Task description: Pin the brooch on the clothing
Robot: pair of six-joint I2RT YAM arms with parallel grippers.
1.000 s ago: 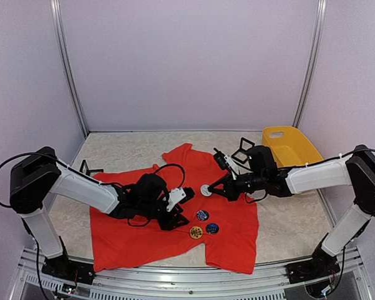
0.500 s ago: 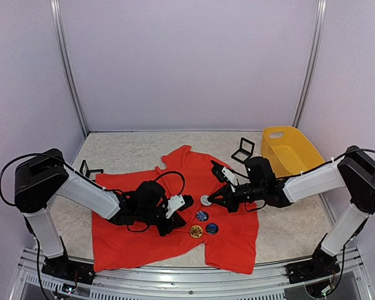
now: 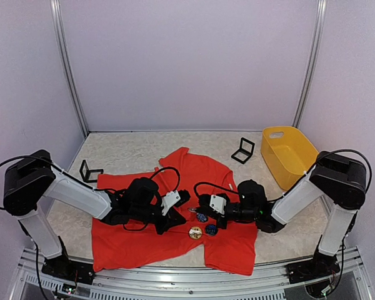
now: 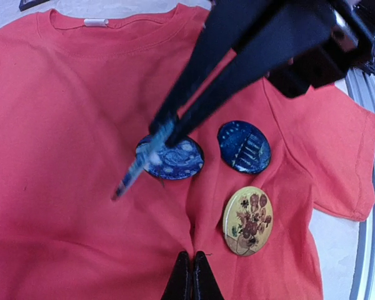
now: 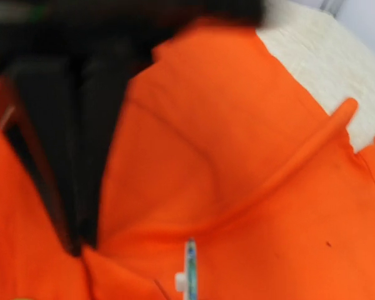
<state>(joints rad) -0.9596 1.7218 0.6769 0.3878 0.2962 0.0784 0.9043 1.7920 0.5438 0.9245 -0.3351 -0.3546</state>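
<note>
The clothing, a red-orange T-shirt, lies spread on the table. My left gripper is shut, pinching up a small fold of the shirt just below its chest. My right gripper reaches in from the upper right, shut on the brooch. That brooch is a blue-patterned disc held edge-on just above the fabric. In the right wrist view the brooch shows as a thin edge over the orange cloth. From above, the left gripper and right gripper nearly meet over the shirt's middle.
Three other round brooches lie on the shirt: a starry blue one, a dark blue one and a yellow sunflower one. A yellow basket stands at the back right. Black stands sit at back centre and far left.
My left gripper has closed on a fold of the shirt. My right arm has swung left and down, bringing the brooch close over the shirt beside the left gripper.
</note>
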